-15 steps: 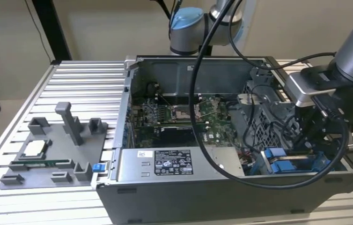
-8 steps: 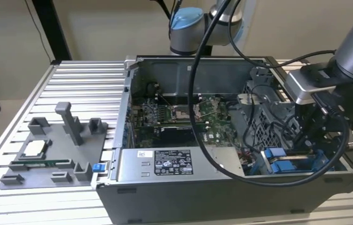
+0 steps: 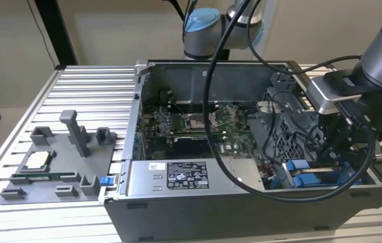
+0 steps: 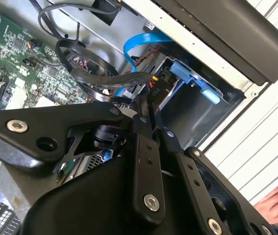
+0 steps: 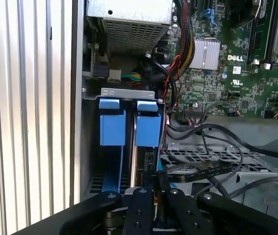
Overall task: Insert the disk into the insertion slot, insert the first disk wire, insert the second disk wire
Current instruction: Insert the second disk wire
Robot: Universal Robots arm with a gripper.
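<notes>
Disk (image 5: pixel 148 129) sits upright in its blue carrier inside the insertion slot (image 5: pixel 90 147), beside a second blue carrier (image 5: pixel 113 125) in the same bay, so seating the drive appears done and the work has passed to the wiring. In the exterior view the bay lies at the corner of the open PC case (image 3: pixel 245 207) towards the exterior view's right, just beyond the grey power-supply box (image 3: pixel 177 177).

The gripper (image 5: pixel 148 188) hangs directly over the exposed edge of the disk. Its two fingers are drawn close together on the black plug of a disk wire (image 5: pixel 149 164), which they hold end-on towards the drive, presumably so the plug meets its socket squarely (whether it is already seated cannot be told). In the second wrist view the same plug (image 4: pixel 154 90) shows at the fingertips, with its dark cable looping away over the motherboard (image 4: pixel 11 54) and a blue flat cable (image 4: pixel 139 44) curving nearby.

The arm reaches in from the exterior view's right, wrist bent downward, the tool lowered steeply into the case. A person's hand (image 4: pixel 276 201) rests on the ribbed table outside the case, well apart from the gripper.
</notes>
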